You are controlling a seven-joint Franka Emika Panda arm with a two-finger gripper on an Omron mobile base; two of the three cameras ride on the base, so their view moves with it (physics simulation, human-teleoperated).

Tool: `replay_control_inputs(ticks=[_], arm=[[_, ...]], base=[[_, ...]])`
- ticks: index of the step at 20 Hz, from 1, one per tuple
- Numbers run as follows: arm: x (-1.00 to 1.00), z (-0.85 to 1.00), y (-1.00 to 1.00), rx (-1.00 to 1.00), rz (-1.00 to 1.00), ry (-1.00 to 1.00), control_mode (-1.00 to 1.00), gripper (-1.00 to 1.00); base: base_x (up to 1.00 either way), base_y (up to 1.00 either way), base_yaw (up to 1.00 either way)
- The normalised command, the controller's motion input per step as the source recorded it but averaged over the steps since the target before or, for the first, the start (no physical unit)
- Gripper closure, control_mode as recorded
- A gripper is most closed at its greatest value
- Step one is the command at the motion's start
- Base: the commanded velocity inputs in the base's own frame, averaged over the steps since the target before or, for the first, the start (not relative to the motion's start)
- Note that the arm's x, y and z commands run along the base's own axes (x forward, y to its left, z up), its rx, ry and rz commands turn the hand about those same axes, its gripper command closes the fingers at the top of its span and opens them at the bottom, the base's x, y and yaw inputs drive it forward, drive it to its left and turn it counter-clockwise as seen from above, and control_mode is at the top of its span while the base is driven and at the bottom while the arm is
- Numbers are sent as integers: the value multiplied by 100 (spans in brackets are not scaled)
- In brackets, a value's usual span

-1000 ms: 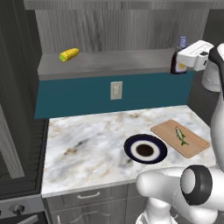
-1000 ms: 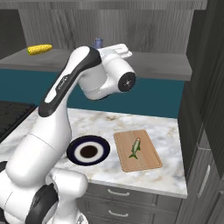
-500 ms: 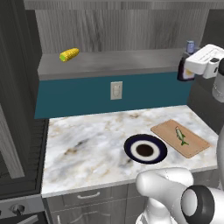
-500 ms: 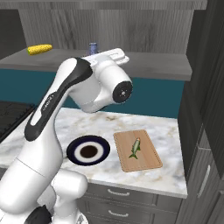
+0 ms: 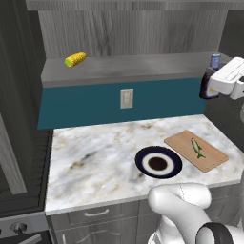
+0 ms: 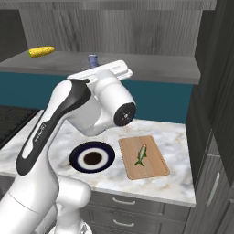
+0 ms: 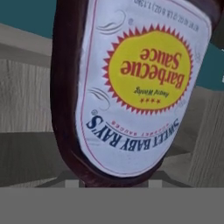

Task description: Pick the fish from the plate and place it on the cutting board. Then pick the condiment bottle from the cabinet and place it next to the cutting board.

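One fish (image 5: 198, 148), one condiment bottle (image 7: 131, 87)

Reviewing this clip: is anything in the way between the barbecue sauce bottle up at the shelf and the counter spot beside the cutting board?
Nothing visible blocks it. The dark brown bottle with the blue-grey cap is at the grey shelf's right end; below, bare marble counter surrounds the light wooden cutting board bearing the small greenish fish. The navy-rimmed round plate sits left of it.

condiment bottle (image 7: 131, 87) cropped, gripper (image 5: 209, 88) fingers seemingly hidden
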Motion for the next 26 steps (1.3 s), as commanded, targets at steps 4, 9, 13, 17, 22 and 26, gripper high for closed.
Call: replay_control_inputs(ticks=[4,9,13,17,22,26], arm=[[-29,-40,0,0,0,-4,-100,100],[-24,-38,0,-1,0,-1,-100,100],[-25,-36,0,-1,0,0,-100,100],[-28,-30,0,-1,0,0,-100,100],[-29,-28,0,-1,0,0,-100,100],[-29,-24,0,-2,0,-1,-100,100]], base=[[0,0,0],[0,0,0],[0,0,0],[0,0,0],[0,0,0],[0,0,0]])
